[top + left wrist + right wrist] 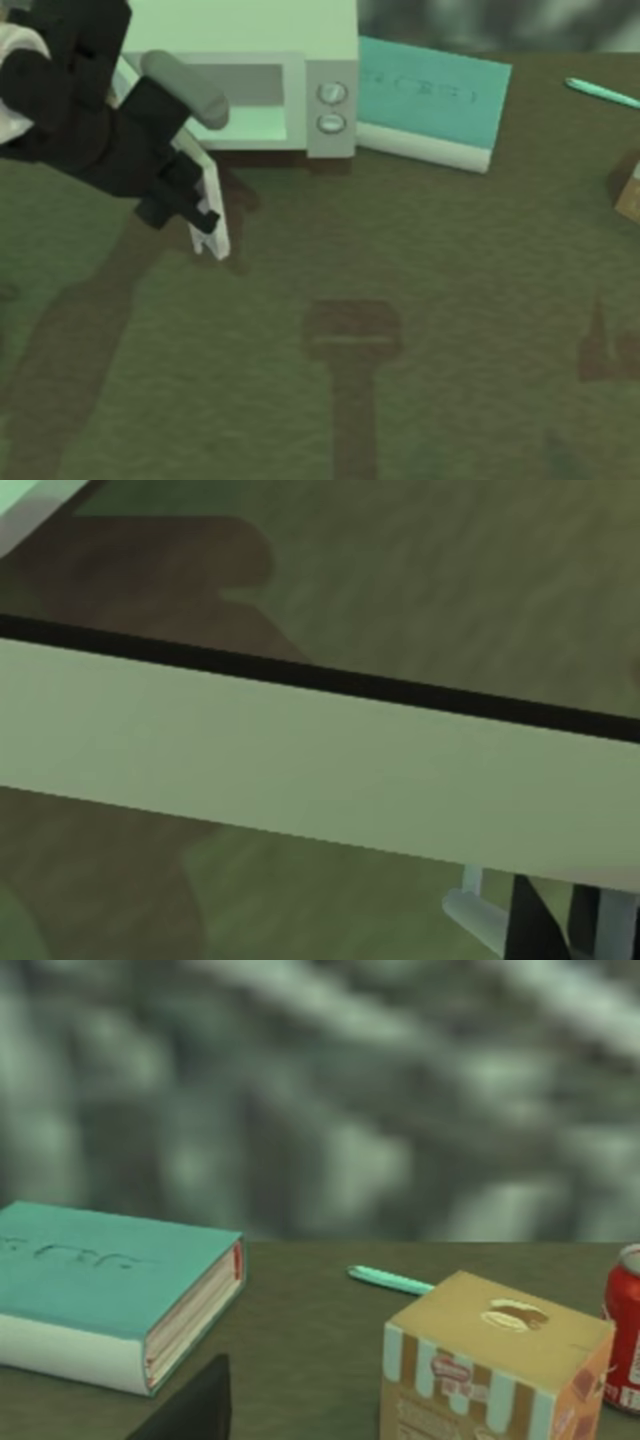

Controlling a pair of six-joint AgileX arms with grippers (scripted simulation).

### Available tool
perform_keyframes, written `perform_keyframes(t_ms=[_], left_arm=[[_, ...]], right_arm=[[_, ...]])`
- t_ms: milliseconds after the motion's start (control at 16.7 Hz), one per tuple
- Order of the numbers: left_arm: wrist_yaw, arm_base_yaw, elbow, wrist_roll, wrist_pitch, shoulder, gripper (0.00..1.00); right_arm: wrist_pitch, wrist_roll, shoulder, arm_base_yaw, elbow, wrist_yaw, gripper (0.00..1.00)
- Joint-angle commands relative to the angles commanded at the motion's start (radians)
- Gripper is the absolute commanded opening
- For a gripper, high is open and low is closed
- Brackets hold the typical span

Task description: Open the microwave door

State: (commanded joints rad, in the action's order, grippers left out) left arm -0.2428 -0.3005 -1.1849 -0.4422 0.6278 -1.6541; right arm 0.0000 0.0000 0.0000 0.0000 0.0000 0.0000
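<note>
- The microwave (240, 70) stood at the bench's far left edge.
- The microwave door (212, 205) stood swung out.
- The left gripper (190, 205) clasped its free edge.
- The right gripper was partly seen.

Top view overhead; right wrist low, sharing the book (432, 100)
</note>
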Motion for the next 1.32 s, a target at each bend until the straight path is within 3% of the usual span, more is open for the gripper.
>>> perform_keyframes(t_ms=[420,1320], left_arm=[[-0.080,0.072,0.013,-0.168,0.052,0.018,0.00],[-0.083,0.075,0.013,-0.174,0.053,0.019,0.00]], right_arm=[[0.000,0.000,0.000,0.000,0.000,0.000,1.00],[0.000,0.000,0.000,0.000,0.000,0.000,1.00]])
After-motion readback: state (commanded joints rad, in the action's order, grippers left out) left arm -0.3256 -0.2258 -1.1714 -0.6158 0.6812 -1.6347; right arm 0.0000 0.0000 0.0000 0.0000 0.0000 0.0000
